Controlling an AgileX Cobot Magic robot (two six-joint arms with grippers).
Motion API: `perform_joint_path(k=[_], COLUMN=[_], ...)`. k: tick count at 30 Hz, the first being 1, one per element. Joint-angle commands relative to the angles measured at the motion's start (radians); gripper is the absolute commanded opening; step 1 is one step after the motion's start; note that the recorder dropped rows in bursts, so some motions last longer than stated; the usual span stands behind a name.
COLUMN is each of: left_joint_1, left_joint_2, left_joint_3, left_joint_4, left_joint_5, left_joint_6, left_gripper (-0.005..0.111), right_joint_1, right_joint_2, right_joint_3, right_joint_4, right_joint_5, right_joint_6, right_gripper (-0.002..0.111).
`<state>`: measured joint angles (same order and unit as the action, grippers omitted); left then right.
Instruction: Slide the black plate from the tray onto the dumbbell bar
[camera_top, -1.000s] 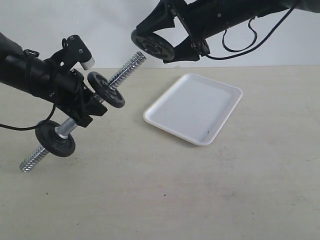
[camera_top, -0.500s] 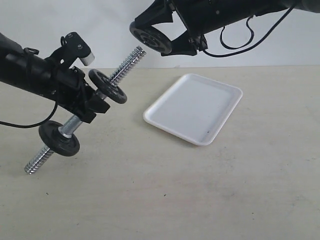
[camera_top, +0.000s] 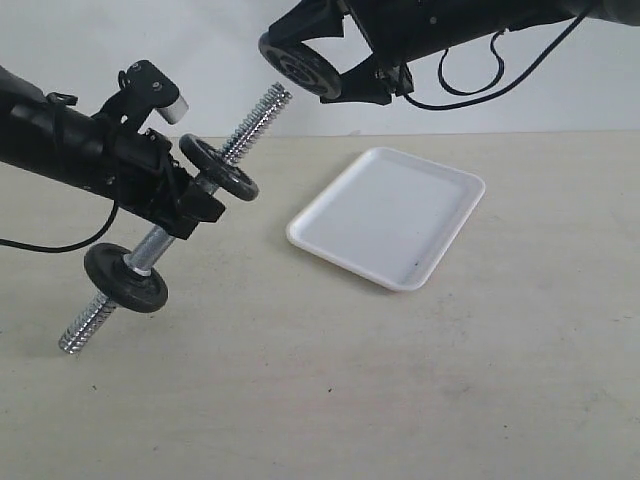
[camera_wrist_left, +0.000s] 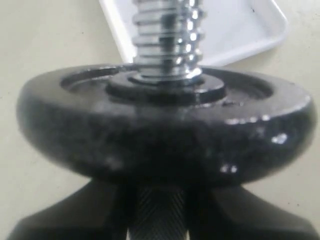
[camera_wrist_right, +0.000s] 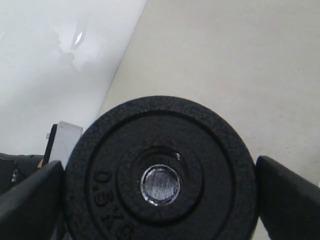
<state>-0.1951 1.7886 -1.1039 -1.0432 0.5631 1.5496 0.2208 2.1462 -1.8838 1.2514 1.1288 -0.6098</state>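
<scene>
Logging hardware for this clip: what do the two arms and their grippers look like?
The left arm and right arm are both black tubular links. Thin black cables hang loose off each, one under the right arm and one under the left. A small black module with a white cylindrical cap sits at the left wrist. The right gripper has plain black wedge-shaped fingers. No markings are visible.

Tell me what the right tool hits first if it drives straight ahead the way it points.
Likely the dumbbell bar, at its threaded tip. Seen through the hole of the black plate that the right tool holds, the tip sits centred. How far off it is remains unclear.
</scene>
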Motion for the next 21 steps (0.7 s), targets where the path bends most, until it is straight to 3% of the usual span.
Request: perform_joint_path(k=[1,8,21], left_joint_1=[-0.003,-0.003,-0.003], left_joint_2=[-0.056,-0.056,-0.056], left_joint_3=[-0.038,-0.038,-0.036], left_joint_4=[-0.131,-0.206,-0.204], left_joint_5=[0.017,0.043,0.043], left_joint_6=[-0.015,0.036,0.036], left_gripper=[0.004,0.004,0.004], right_joint_1=[0.000,0.032,0.035], right_joint_2=[-0.019,-0.019,-0.019], right_joint_3=[-0.012,-0.012,-0.012], right_joint_4=[0.067,0.063,0.051], right_joint_5=[0.012,0.000,0.009], right_joint_6=[-0.010,-0.026,-0.028], right_gripper=[0.000,0.000,0.000])
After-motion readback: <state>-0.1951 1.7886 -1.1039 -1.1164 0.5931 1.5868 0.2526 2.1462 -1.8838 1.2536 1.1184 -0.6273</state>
